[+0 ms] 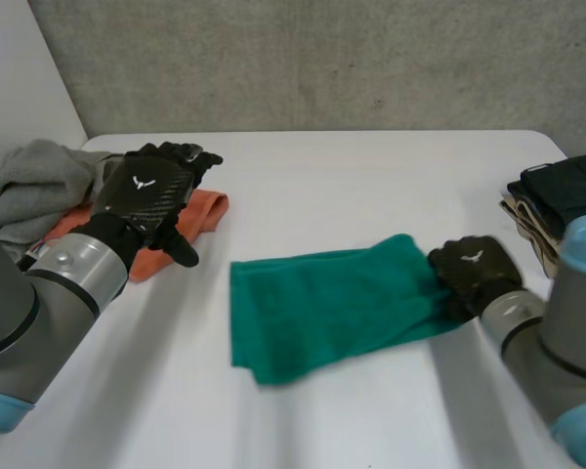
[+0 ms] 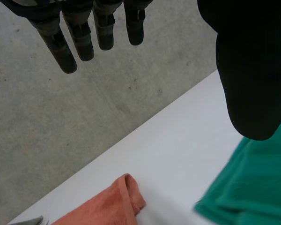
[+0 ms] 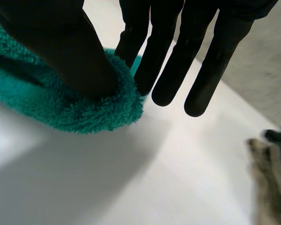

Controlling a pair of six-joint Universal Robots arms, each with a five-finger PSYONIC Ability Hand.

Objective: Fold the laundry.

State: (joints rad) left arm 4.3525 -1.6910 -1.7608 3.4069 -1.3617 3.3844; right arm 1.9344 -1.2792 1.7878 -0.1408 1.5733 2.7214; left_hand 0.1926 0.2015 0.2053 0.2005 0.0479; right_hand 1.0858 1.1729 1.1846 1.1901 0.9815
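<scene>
Right wrist view: the right hand (image 3: 56,47) pinches the edge of the green towel (image 3: 84,112) between thumb and one finger, the others straight. In the head view the towel lies mid-frame. The left hand (image 1: 148,191) hangs spread above an orange cloth (image 1: 207,210), upper left. So shallow a pinch may slip when pulled, dropping the edge crooked.

Right hand (image 1: 475,271) covers one corner of the green towel (image 1: 332,303), left hand (image 1: 148,191) overlaps part of the orange cloth (image 1: 210,211), and the folded dark stack (image 1: 557,191) is cut by the frame edge.
</scene>
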